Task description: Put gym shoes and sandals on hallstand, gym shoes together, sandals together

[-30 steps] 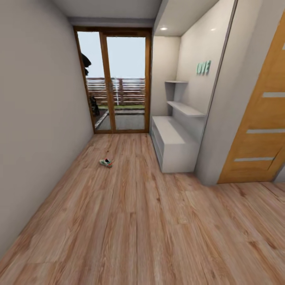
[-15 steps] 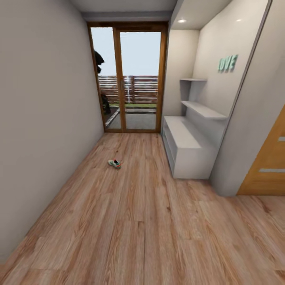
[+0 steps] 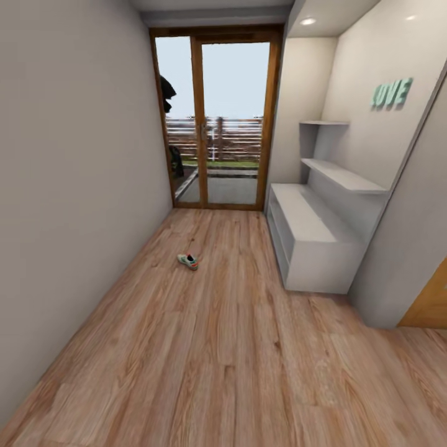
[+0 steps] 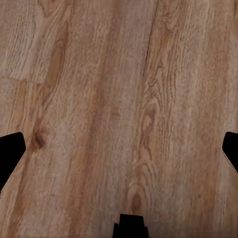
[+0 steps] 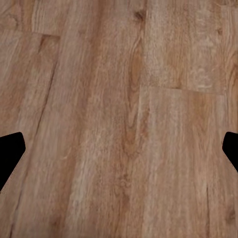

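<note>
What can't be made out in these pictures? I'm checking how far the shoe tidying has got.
- Gym shoe, head view: too small to show laces or which foot.
- Hallstand, head view: its open shelf levels face sideways, so their contents stay hidden.
- Left gripper, right gripper, wrist views: fingers cut off by the edges.

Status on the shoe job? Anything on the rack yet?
Nothing done yet: the rack holds no shoes on its top or visible shelves. One gym shoe lies on the floor mid-corridor. Both grippers, left and right, are open and empty above bare planks. Left: all four pickups; the other shoes aren't in view.
</note>
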Motion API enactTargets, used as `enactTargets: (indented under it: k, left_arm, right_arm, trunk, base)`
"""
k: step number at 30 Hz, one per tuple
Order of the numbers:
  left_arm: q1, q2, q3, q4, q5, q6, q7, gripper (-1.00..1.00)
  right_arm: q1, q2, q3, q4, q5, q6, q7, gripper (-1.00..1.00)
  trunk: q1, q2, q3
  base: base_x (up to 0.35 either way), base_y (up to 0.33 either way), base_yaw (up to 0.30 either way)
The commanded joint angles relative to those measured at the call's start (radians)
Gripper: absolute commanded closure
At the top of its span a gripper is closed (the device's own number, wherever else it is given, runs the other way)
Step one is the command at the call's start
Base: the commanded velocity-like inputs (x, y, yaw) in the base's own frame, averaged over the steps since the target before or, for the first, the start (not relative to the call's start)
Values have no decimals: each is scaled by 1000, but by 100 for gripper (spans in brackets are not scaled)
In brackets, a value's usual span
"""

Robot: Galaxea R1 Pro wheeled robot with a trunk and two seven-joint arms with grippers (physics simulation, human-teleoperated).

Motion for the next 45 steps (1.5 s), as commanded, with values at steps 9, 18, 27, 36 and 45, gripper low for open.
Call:
enactTargets:
  k: [9, 18, 27, 36, 45]
  left_arm:
    - [-1, 0, 3, 1, 2, -4, -1, -100]
    - [0, 1, 4, 1, 3, -4, -1, -100]
    - [-1, 1, 4, 1, 3, -3, -1, -100]
    - [-1, 1, 5, 0, 3, -4, -1, -100]
    - [-1, 0, 7, 0, 3, -4, -1, -100]
  right_arm:
    - [0, -1, 1, 1, 2, -3, 0, -100]
    - [0, 0, 1, 1, 2, -3, 0, -100]
    - [-1, 0, 1, 1, 2, -3, 0, -100]
    - [0, 0, 1, 1, 2, -3, 0, -100]
    - [0, 0, 1, 1, 2, -3, 0, -100]
  trunk:
    - [1, 0, -1]
    - [1, 0, -1]
    - [1, 0, -1]
    - [1, 0, -1]
    - [1, 0, -1]
  base:
    - [338, 0, 4]
    - [338, 0, 0]
    - [338, 0, 0]
    - [338, 0, 0]
    - [242, 0, 0]
